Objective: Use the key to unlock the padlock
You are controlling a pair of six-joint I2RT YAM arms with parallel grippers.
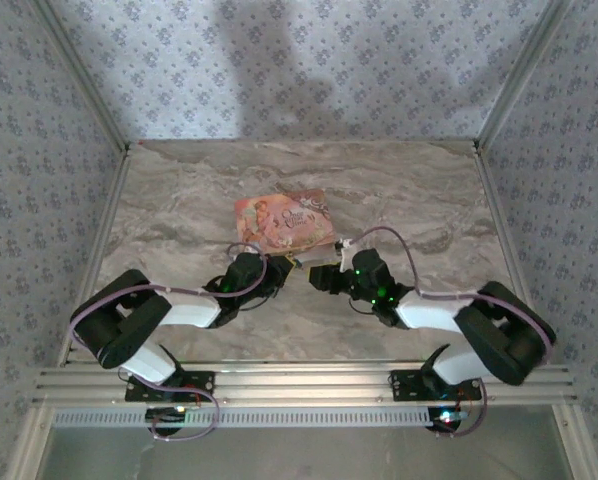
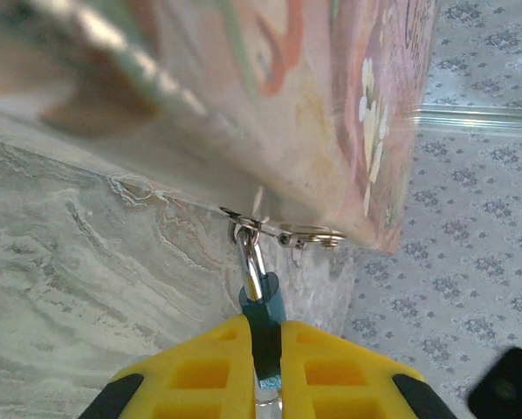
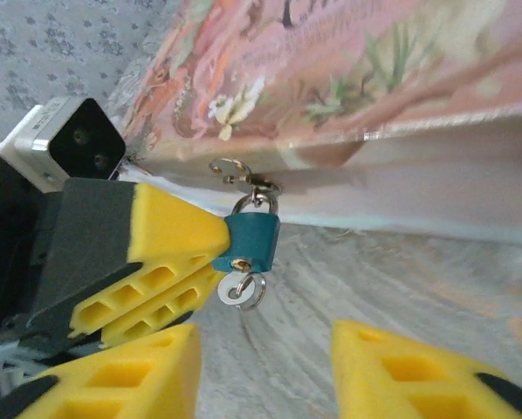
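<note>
The padlock (image 3: 252,243) is tiny, with a teal body, a chrome shackle (image 2: 253,262) and a brass keyhole. It hangs from the metal hasp (image 2: 309,235) at the near edge of the pink-orange illustrated box (image 1: 284,220). My left gripper (image 2: 265,367) is shut on the padlock's body (image 2: 266,307), its yellow fingers (image 3: 169,236) pinching it from the side. The silver key (image 3: 235,289) sticks in the keyhole, and a small ring hangs from its head. My right gripper (image 3: 265,367) is open just below the key, touching nothing. In the top view the two grippers meet at the box's near edge (image 1: 304,265).
The box lies flat on the marble tabletop (image 1: 409,210). Patterned walls close in the back and both sides. The left wrist's camera housing (image 3: 69,140) sits close to the left gripper's fingers. There is bare table to the left and right of the box.
</note>
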